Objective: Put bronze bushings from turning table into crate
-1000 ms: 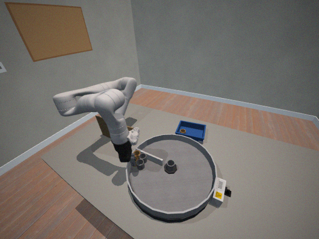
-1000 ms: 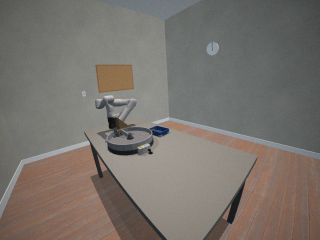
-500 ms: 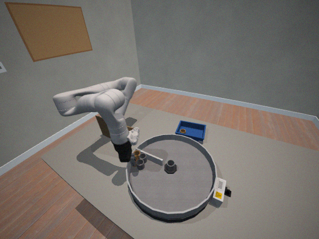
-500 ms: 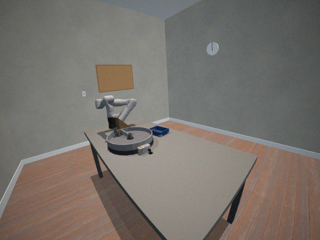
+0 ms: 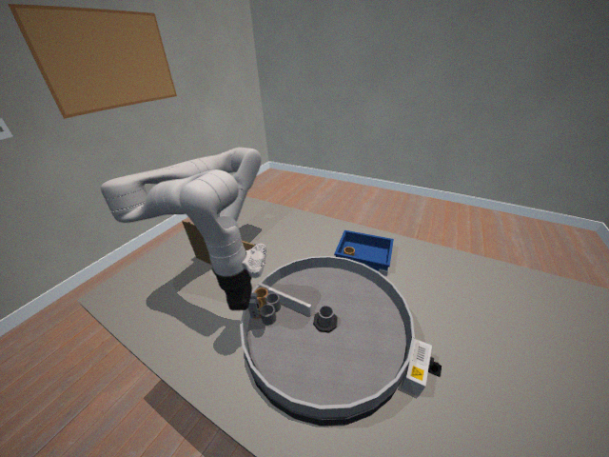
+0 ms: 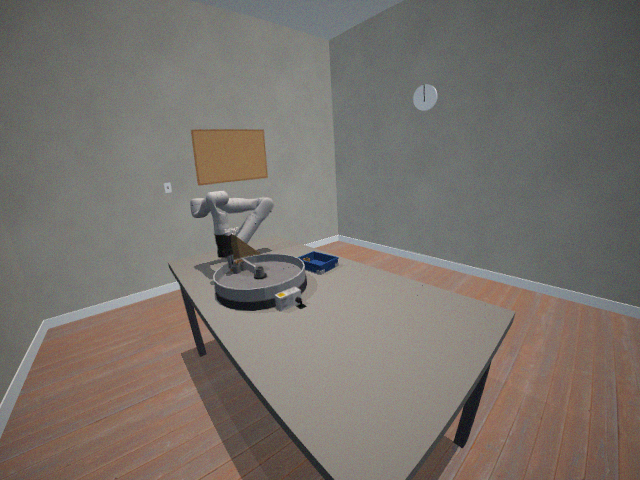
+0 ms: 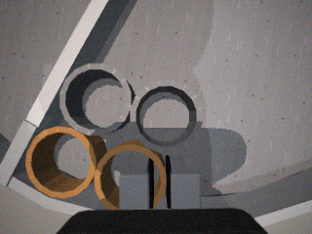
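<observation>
Where the worktop point(image 5: 497, 344) point(image 6: 372, 351) runs to its left corner in the exterior view, you have the turning table point(image 5: 408, 314) point(image 6: 258, 295), with your gripper point(image 5: 254, 306) point(image 6: 230, 262) point(image 7: 159, 174) reaching down inside its rim on the side towards that corner. Your fingers are closed on the wall of one bronze bushing point(image 5: 260, 304) point(image 7: 103, 185), one finger inside its bore and the other outside. It stands upright, long axis vertical and open end up, in among the cluster on the turning table.

Right beside it, towards the white divider bar point(image 5: 290, 300) point(image 6: 248, 262) point(image 7: 63, 68), you have the second bronze bushing point(image 5: 262, 297) point(image 7: 33, 163), also on end with its bore facing up. The steel bushing by the bar point(image 5: 273, 303) point(image 7: 68, 107) and the outer steel bushing point(image 5: 267, 317) point(image 7: 192, 117) stand the same way, bores up, on the inward side of the bronze pair.

Between the turning table and the worktop's far edge in the exterior view sits your blue crate point(image 5: 361, 258) point(image 6: 324, 266). It holds a bronze bushing at one end point(image 5: 349, 254) point(image 6: 306, 259), its round opening facing up.
</observation>
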### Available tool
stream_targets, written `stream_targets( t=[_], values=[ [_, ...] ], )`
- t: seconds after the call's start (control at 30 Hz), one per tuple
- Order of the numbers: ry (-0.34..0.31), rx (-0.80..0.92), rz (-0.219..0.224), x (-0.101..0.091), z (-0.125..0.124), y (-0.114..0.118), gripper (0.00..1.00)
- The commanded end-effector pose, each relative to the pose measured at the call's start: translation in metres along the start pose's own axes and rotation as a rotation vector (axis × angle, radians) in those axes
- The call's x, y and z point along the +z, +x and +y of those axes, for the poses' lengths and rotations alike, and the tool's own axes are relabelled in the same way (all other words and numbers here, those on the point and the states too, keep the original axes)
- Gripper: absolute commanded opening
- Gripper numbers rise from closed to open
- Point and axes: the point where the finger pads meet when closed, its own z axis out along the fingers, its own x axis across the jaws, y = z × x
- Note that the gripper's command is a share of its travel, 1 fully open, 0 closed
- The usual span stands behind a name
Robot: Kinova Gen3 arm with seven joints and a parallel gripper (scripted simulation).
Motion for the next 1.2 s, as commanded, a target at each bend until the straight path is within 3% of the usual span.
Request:
stream_targets(
  t=[0.0,1.17],
  values=[
    [0.0,0.0,0.002,-0.001,0.0001,0.0005,0.0],
    [-0.001,-0.004,-0.006,-0.0085,0.0002,0.0034,0.0]
  ],
)
